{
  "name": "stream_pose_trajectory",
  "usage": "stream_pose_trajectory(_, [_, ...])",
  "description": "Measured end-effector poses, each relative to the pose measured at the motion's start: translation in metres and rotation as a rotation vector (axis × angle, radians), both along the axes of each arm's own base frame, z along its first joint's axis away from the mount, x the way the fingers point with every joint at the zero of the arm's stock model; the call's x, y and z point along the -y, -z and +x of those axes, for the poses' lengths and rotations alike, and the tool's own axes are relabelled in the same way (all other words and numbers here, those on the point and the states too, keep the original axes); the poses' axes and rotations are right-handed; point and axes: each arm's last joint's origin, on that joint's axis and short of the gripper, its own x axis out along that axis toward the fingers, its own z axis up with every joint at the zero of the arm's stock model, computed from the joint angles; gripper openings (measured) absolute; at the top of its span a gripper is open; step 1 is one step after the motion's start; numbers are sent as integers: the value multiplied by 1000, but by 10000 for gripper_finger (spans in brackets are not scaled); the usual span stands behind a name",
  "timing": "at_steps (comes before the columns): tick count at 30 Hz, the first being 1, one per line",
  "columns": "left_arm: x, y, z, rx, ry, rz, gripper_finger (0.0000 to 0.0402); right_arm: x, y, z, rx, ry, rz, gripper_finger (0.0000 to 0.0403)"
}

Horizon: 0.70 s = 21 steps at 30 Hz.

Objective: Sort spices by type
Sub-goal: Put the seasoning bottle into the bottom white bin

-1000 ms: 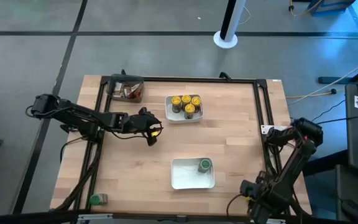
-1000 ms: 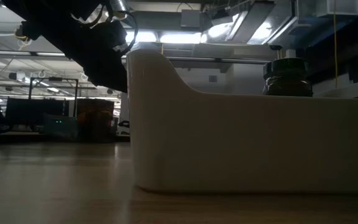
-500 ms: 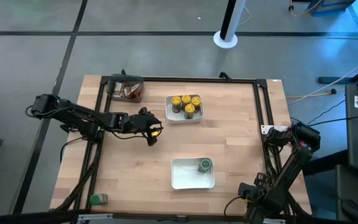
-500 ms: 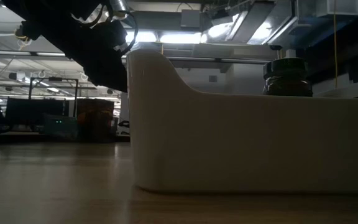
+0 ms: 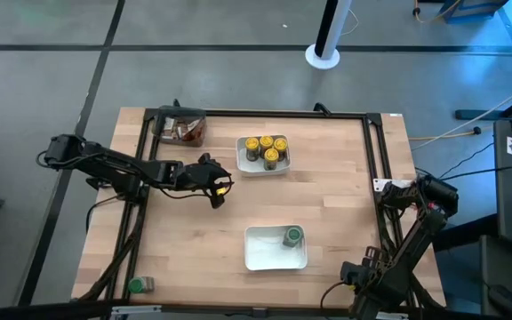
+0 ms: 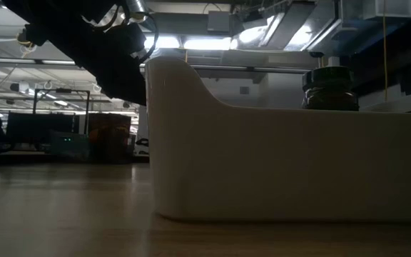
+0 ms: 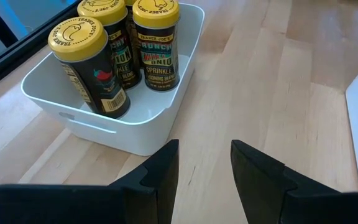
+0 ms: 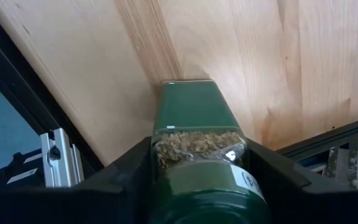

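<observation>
My left gripper is open and empty, hovering over bare wood just short of the far white tray. That tray holds several yellow-lidded jars standing upright. My right gripper is at the table's right edge, shut on a green-lidded jar. Another green-lidded jar stands in the near white tray. A third green-lidded jar lies at the table's near left corner. Brown-orange packets sit in the dark bin. My right gripper pinches the jar between its two fingers by the clear glass body, just behind the green lid. The jar lies along the fingers with its lid end pointing back toward the wrist and its base toward the wood. Whether the base touches the table, I cannot tell.
A black metal frame runs around the tabletop, and its rail is close beside the held jar. Bare wood lies between the two trays and the right edge. In the low view the left arm hangs behind the near tray.
My right arm has come down a little. The left arm and all jars on the table have stayed put.
</observation>
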Motion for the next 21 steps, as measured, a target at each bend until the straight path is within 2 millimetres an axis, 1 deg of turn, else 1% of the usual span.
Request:
stream_pose_trajectory(2, [0, 0, 0, 0, 0, 0, 137, 0, 0, 0, -1, -1, -1, 202])
stream_pose_trajectory(6, [0, 0, 0, 0, 0, 0, 137, 1, 0, 1, 1, 3, -2, 202])
stream_pose_trajectory(9, [0, 0, 0, 0, 0, 0, 137, 3, 0, 7, 5, 24, 10, 209])
stream_pose_trajectory(13, [0, 0, 0, 0, 0, 0, 137, 10, -4, 23, 18, 71, 32, 216])
stream_pose_trajectory(16, [0, 0, 0, 0, 0, 0, 137, 15, -14, 36, 39, 65, 69, 203])
stream_pose_trajectory(21, [0, 0, 0, 0, 0, 0, 137, 26, -33, 61, 76, 37, 108, 202])
